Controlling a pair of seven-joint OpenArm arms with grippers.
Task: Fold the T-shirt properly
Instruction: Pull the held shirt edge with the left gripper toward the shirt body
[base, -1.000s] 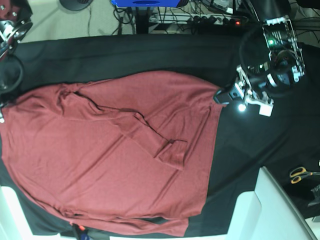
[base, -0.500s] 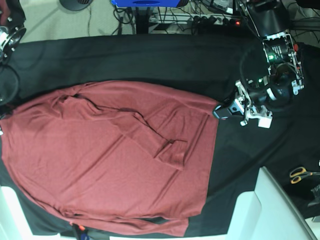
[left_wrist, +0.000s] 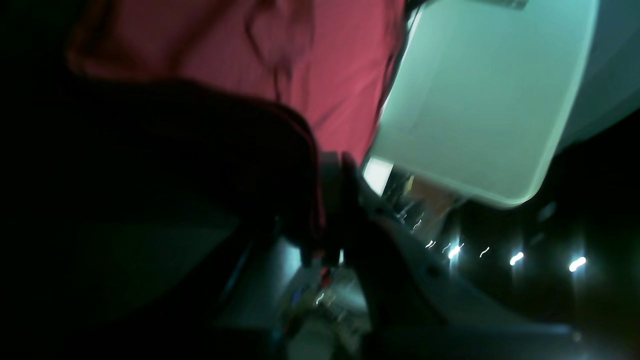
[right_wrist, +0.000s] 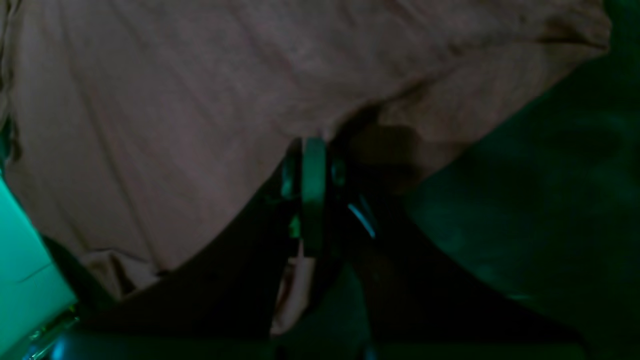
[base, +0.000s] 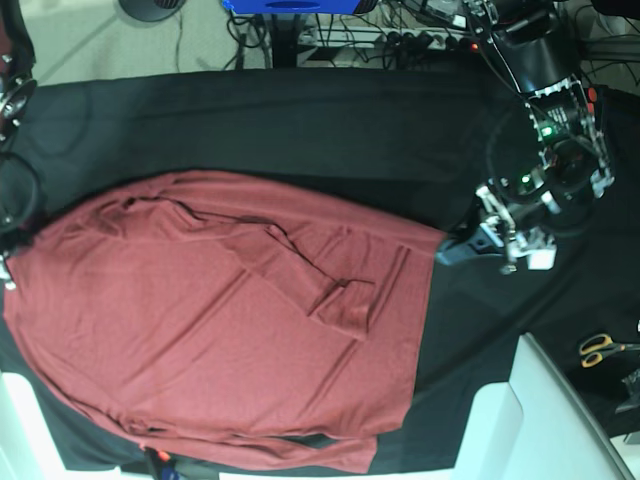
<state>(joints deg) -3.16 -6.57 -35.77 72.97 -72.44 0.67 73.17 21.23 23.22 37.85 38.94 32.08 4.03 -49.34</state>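
From above we see the shirt spread on the surface, scissors aside; wrist views show both arms' fingers clamped on its edge.

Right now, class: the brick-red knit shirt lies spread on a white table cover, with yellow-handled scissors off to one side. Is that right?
Wrong on one point: the base view shows the table cover is black. The brick-red knit shirt lies spread on it; the yellow-handled scissors are off to one side.

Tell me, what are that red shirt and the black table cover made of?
The red shirt looks like thin, soft matte knit fabric: it drapes in fine ripples and folds. The black table cover seems a matte cloth, lying flat with faint creases; its fibre cannot be told.
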